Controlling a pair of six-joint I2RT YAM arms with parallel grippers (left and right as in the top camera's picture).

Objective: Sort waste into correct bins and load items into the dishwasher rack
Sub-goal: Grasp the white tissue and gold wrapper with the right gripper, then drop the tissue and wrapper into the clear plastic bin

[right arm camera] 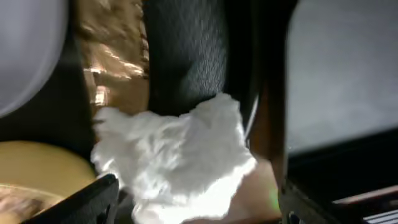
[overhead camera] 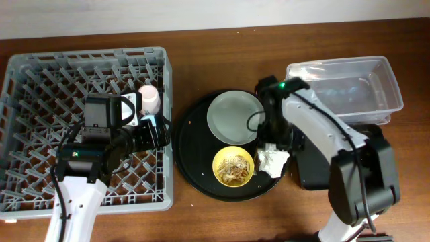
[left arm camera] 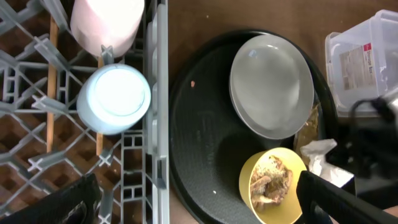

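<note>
Pink cup [left arm camera: 106, 22], blue cup [left arm camera: 114, 99] in dishwasher rack [left arm camera: 160, 74]; plate [left arm camera: 270, 84], yellow bowl [left arm camera: 244, 177], napkin [right arm camera: 180, 155] outstanding. Right gripper [right arm camera: 199, 202] apart over napkin; left gripper [left arm camera: 196, 205] apart, empty.

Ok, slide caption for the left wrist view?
Blue cup and pink cup in the rack; plate and scrap-filled yellow bowl on the round tray.

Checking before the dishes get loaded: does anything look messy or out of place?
Yes. The yellow bowl holds brownish food scraps, and a crumpled napkin sits at the round tray's right edge, not in a bin.
</note>
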